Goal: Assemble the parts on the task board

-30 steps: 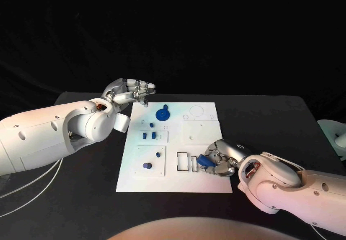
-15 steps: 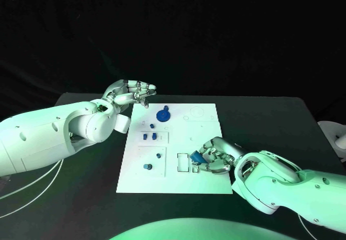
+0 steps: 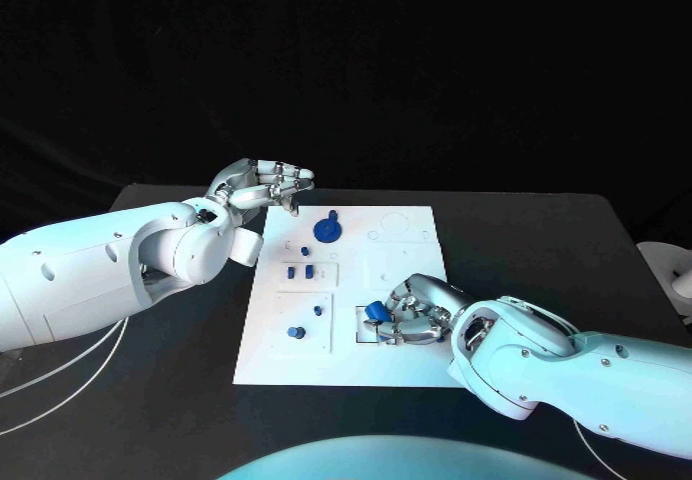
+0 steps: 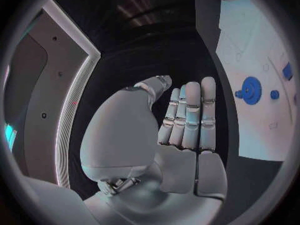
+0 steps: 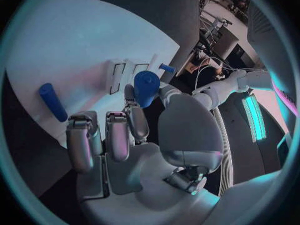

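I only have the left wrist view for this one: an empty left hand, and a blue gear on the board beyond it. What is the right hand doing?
Observer: The right hand pinches a small blue part between its fingers.
Operator: Where over the board is it?
Observer: At the rectangular slots toward the near side of the task board. The part looks to be held above them, not seated.
Operator: Are there other parts near there?
Observer: Two blue pieces sit in the square panel to the left of those slots.
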You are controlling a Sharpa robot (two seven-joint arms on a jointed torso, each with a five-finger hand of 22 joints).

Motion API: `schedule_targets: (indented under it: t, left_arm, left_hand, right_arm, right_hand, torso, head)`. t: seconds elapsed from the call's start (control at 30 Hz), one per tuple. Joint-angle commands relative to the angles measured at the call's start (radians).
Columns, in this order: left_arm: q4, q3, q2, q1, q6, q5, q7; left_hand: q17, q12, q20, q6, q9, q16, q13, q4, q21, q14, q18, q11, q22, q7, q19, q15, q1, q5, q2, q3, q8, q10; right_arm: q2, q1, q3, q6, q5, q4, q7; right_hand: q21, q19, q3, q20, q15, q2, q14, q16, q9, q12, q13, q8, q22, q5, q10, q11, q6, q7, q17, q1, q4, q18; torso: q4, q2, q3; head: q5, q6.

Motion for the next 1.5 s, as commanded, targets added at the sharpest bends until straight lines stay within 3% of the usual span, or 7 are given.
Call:
schedule_targets:
  t: [0.03, 0.57, 0.63, 0.8, 1.5]
  left_arm:
    - [0.003, 0.001, 0.001, 0.001, 0.016, 0.0, 0.002]
    - [0.005, 0.001, 0.0, 0.001, 0.018, 0.0, -0.001]
    - [0.006, 0.001, -0.001, 0.001, 0.018, 0.0, -0.002]
    - [0.006, 0.001, -0.002, 0.001, 0.018, 0.0, -0.002]
    - [0.007, 0.001, -0.004, 0.001, 0.017, -0.001, -0.004]
  left_hand:
    - [-0.001, 0.007, 0.004, -0.007, 0.001, 0.005, 0.001, 0.002, -0.006, -0.006, 0.006, 0.002, -0.001, 0.001, -0.004, -0.001, -0.009, 0.001, 0.0, 0.002, 0.003, -0.008]
    - [-0.001, 0.007, 0.004, -0.008, 0.001, 0.006, 0.001, 0.003, -0.007, -0.006, 0.006, 0.002, -0.001, 0.001, -0.004, -0.001, -0.011, 0.001, 0.001, 0.002, 0.004, -0.009]
    - [-0.001, 0.007, 0.004, -0.008, 0.001, 0.006, 0.001, 0.003, -0.007, -0.006, 0.006, 0.002, -0.001, 0.001, -0.004, -0.001, -0.011, 0.001, 0.001, 0.002, 0.004, -0.009]
    - [-0.001, 0.007, 0.004, -0.008, 0.001, 0.006, 0.001, 0.003, -0.007, -0.006, 0.006, 0.002, -0.001, 0.001, -0.004, -0.001, -0.011, 0.001, 0.001, 0.002, 0.004, -0.009]
    - [-0.001, 0.008, 0.005, -0.008, 0.001, 0.006, 0.001, 0.003, -0.007, -0.006, 0.005, 0.002, -0.001, 0.002, -0.004, -0.001, -0.012, 0.001, 0.002, 0.002, 0.004, -0.011]
  right_arm:
    - [0.011, 0.0, 0.0, 0.058, -0.046, -0.01, -0.029]
    - [0.051, 0.001, 0.0, 0.078, -0.124, -0.055, -0.055]
    - [0.053, 0.001, 0.0, 0.073, -0.138, -0.06, -0.057]
    - [0.056, 0.001, 0.0, 0.068, -0.155, -0.062, -0.058]
    - [0.06, 0.0, 0.0, 0.078, -0.167, -0.058, -0.056]
  right_hand:
    - [0.005, 0.105, -0.007, -0.006, -0.002, 0.0, 0.063, 0.005, -0.001, -0.007, 0.018, -0.001, 0.263, -0.009, 0.006, -0.001, 0.023, -0.027, 0.03, -0.013, 0.0, -0.014]
    - [0.005, 0.105, -0.042, -0.007, -0.003, 0.003, 0.062, 0.003, 0.001, -0.013, 0.019, 0.007, 0.263, -0.046, 0.005, -0.002, 0.019, -0.028, 0.026, -0.047, 0.001, -0.014]
    - [0.005, 0.105, -0.062, -0.007, -0.003, 0.007, 0.062, 0.001, 0.002, -0.017, 0.018, 0.011, 0.263, -0.079, 0.004, -0.002, 0.016, -0.028, 0.025, -0.063, 0.001, -0.014]
    - [0.005, 0.105, -0.093, -0.007, -0.003, 0.012, 0.061, 0.0, 0.003, -0.026, 0.016, 0.016, 0.263, -0.115, 0.001, -0.001, 0.013, -0.028, 0.022, -0.081, 0.001, -0.014]
    - [0.005, 0.105, -0.169, -0.006, -0.002, 0.021, 0.06, -0.003, 0.005, -0.036, 0.015, 0.024, 0.263, -0.13, -0.001, 0.0, 0.006, -0.027, 0.019, -0.086, 0.001, -0.014]
  torso:
    - [0.0, 0.001, 0.0008]
    - [-0.0013, 0.001, 0.0016]
    - [-0.0011, 0.001, 0.0016]
    - [-0.0014, 0.001, 0.002]
    - [-0.0023, 0.001, 0.0023]
  head:
    - [0.002, -0.002]
    - [0.007, -0.005]
    - [0.007, -0.004]
    - [0.008, -0.004]
    - [0.013, -0.009]
